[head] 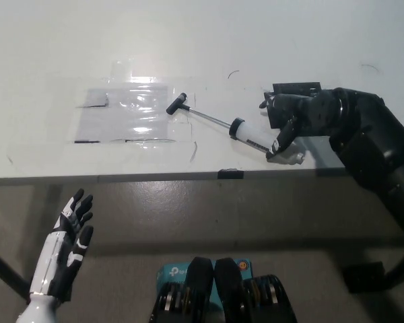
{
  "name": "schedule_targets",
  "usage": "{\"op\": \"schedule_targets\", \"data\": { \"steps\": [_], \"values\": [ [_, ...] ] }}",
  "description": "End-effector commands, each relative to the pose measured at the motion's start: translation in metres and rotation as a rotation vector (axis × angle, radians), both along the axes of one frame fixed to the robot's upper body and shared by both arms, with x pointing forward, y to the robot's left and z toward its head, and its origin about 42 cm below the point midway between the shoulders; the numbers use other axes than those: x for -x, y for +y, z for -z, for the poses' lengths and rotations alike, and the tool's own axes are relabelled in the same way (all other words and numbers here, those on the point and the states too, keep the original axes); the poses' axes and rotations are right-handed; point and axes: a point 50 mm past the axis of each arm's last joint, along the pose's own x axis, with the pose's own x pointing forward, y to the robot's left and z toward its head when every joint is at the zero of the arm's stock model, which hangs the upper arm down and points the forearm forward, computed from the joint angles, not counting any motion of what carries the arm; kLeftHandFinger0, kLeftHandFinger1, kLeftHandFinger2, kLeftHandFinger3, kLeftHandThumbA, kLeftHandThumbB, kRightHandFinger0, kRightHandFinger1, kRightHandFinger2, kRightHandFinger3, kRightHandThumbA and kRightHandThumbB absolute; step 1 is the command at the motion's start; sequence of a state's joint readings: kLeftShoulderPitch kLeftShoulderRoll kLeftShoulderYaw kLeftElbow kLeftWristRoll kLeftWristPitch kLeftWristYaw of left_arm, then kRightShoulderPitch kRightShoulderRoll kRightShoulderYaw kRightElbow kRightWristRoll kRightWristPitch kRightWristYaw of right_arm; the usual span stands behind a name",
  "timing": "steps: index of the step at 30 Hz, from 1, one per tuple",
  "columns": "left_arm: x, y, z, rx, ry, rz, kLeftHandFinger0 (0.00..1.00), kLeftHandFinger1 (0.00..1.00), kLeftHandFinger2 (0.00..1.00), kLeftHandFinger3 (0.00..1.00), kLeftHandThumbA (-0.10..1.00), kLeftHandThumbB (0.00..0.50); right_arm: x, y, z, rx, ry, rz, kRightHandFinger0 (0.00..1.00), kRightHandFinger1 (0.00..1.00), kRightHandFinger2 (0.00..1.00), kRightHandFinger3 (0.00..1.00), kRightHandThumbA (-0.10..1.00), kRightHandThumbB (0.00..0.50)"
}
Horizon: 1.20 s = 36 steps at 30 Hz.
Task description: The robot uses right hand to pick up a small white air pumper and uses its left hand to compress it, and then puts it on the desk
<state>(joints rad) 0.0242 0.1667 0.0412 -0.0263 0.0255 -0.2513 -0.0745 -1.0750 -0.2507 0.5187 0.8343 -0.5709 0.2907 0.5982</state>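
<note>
The small white air pumper (248, 135) lies slantwise on the white desk (47, 60), near the front edge. Its thin rod is drawn out to the upper left and ends in a black T-handle (178, 103). My black right hand (291, 120) lies over the right part of the barrel, fingers open beyond its far side and the thumb on its near side. The barrel's right end (293, 159) pokes out below the hand and still rests on the desk. My white left hand (66, 245) hangs low at the lower left, below the desk edge, open with fingers spread.
A clear plastic sheet (130, 113) is taped flat on the desk left of the handle. A black block (296, 88) sits behind my right hand. A small black clip (230, 173) marks the desk's front edge. A blue box (170, 273) lies on the floor.
</note>
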Motion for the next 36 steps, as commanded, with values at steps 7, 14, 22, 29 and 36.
{"op": "schedule_targets", "data": {
  "steps": [7, 14, 22, 29, 36],
  "values": [
    [-0.003, 0.003, -0.013, -0.024, -0.035, 0.014, 1.00, 1.00, 1.00, 1.00, 0.87, 0.131, -0.015, 0.013, -0.027, 0.021, -0.065, -0.059, 1.00, 1.00, 1.00, 1.00, 1.00, 0.462],
    [-0.003, 0.002, -0.013, -0.024, -0.040, 0.017, 1.00, 1.00, 1.00, 1.00, 0.89, 0.116, -0.018, 0.017, -0.028, 0.002, -0.069, -0.065, 1.00, 1.00, 1.00, 1.00, 1.00, 0.432],
    [-0.002, 0.002, -0.013, -0.017, -0.047, 0.034, 1.00, 1.00, 1.00, 1.00, 0.92, 0.090, -0.022, 0.024, -0.020, 0.010, -0.162, 0.001, 1.00, 1.00, 1.00, 1.00, 0.82, 0.443],
    [-0.002, 0.001, -0.015, -0.005, -0.055, 0.038, 1.00, 1.00, 1.00, 1.00, 0.95, 0.086, -0.010, 0.015, 0.039, 0.041, -0.433, 0.035, 0.22, 0.32, 0.42, 0.69, -0.10, 0.236],
    [-0.007, 0.003, -0.019, -0.010, -0.075, 0.035, 1.00, 1.00, 1.00, 1.00, 0.98, 0.094, -0.005, -0.006, 0.062, 0.045, -0.463, 0.069, 0.27, 0.37, 0.47, 0.54, -0.10, 0.253]
  ]
}}
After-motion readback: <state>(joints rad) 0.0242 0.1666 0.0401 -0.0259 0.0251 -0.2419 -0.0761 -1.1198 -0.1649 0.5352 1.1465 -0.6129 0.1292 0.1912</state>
